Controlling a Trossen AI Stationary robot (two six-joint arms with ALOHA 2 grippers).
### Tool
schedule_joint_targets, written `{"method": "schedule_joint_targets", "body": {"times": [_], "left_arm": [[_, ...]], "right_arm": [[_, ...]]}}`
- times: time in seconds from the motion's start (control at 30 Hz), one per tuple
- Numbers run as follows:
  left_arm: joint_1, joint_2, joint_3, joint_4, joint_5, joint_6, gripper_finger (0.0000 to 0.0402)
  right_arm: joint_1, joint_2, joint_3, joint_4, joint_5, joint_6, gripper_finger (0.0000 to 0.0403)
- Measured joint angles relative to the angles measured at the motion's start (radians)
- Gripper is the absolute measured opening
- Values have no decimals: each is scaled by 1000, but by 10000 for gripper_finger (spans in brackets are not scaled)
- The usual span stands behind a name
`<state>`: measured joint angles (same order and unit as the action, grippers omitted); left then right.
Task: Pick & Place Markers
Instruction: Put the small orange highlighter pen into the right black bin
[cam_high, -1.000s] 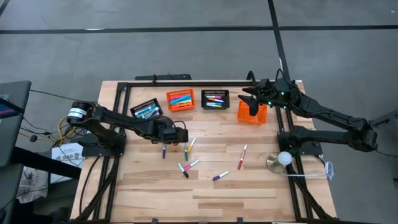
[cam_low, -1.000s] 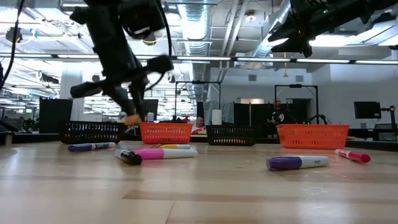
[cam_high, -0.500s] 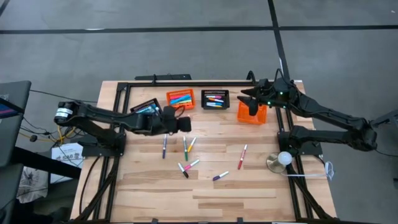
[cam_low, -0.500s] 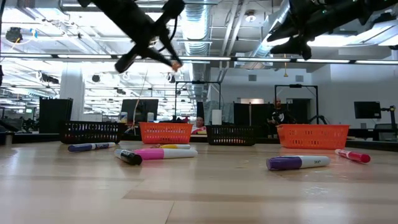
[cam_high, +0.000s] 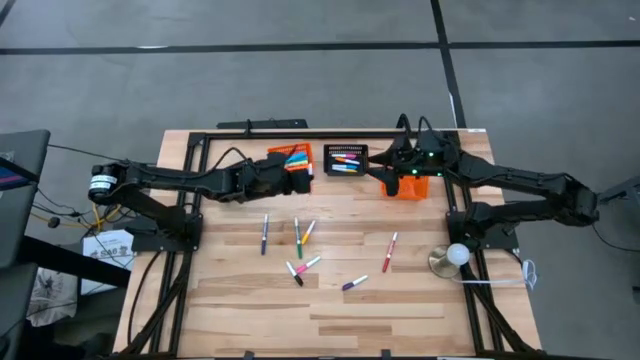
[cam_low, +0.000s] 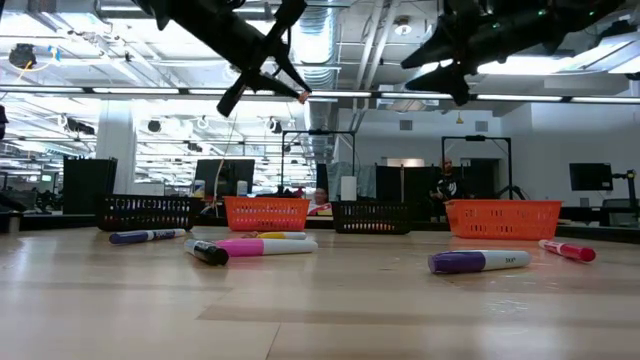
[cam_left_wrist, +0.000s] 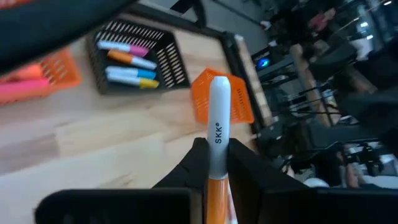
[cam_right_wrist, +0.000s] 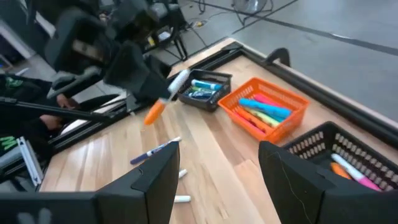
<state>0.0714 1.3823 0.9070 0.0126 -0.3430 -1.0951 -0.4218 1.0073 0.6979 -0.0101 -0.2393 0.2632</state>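
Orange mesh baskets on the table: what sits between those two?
A black mesh basket holding markers, between the left orange basket and right orange basket; clearest in the high view.

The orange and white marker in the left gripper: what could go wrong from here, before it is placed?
1. The left gripper holds the orange and white marker near its middle, with both ends sticking out, so it might tilt or slip in the air.
2. The right gripper, open, hangs above the baskets near the black basket; the arms could come close.
3. Released from this height over the orange basket, the marker may bounce out.
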Motion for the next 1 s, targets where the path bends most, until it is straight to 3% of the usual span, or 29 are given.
{"method": "schedule_joint_targets", "body": {"times": [0.47, 0.77, 1.0], "left_arm": [[41, 0, 0, 97, 18, 67, 37], [41, 0, 0, 135, 34, 78, 36], [41, 1, 0, 160, 36, 92, 36]], "right_arm": [[34, 191, 0, 298, -85, 122, 213], [66, 299, 69, 313, -120, 131, 259], [102, 402, 150, 311, -129, 127, 266]]}}
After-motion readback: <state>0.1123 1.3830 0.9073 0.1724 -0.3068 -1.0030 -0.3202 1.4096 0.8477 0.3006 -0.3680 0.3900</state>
